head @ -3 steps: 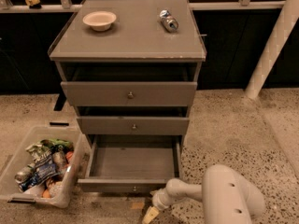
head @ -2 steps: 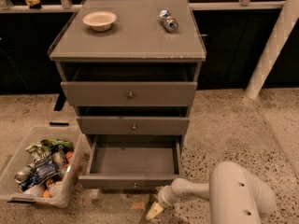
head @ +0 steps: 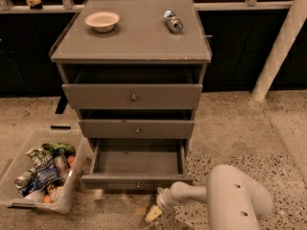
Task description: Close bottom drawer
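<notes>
The bottom drawer (head: 137, 181) of the grey cabinet (head: 130, 37) is pulled out towards me. Its deep grey box is empty, and a small round knob sits in the middle of its low front. My gripper (head: 153, 213) is at the end of the pale arm (head: 192, 194). It sits low over the floor, just in front of and slightly below the drawer front, a little right of the knob. The middle drawer (head: 136, 129) and the top drawer (head: 133, 96) above stick out only slightly.
A clear plastic bin (head: 42, 174) full of packets and cans stands on the floor, left of the open drawer. A beige bowl (head: 101, 20) and a lying can (head: 173, 21) are on the cabinet top. A white post (head: 280, 44) stands at the right.
The bottom drawer's front has moved a little back towards the cabinet. My gripper has moved slightly up towards the drawer front.
</notes>
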You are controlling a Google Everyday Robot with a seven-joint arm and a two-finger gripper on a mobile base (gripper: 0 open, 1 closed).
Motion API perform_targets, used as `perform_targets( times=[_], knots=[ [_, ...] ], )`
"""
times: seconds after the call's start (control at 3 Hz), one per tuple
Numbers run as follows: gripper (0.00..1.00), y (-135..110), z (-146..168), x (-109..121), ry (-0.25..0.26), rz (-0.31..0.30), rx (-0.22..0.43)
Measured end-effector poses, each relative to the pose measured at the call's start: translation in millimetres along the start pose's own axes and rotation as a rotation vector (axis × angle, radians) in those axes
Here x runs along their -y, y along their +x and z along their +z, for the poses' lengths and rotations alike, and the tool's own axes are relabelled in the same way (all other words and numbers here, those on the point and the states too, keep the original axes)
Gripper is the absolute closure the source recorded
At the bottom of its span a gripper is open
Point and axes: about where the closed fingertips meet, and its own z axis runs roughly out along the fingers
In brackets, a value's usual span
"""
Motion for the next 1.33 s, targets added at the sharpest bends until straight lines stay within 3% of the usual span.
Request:
perform_targets(
  times=[0.33,0.67,1.0,1.33],
  knots=[
    [0.0,-69,63,10,-0.02,-0.037,0.052],
    [0.0,-69,63,10,-0.02,-0.037,0.052],
    [0.0,-69,50,24,0.046,-0.022,0.064],
    [0.0,-83,10,55,0.186,-0.023,0.122]
  ],
)
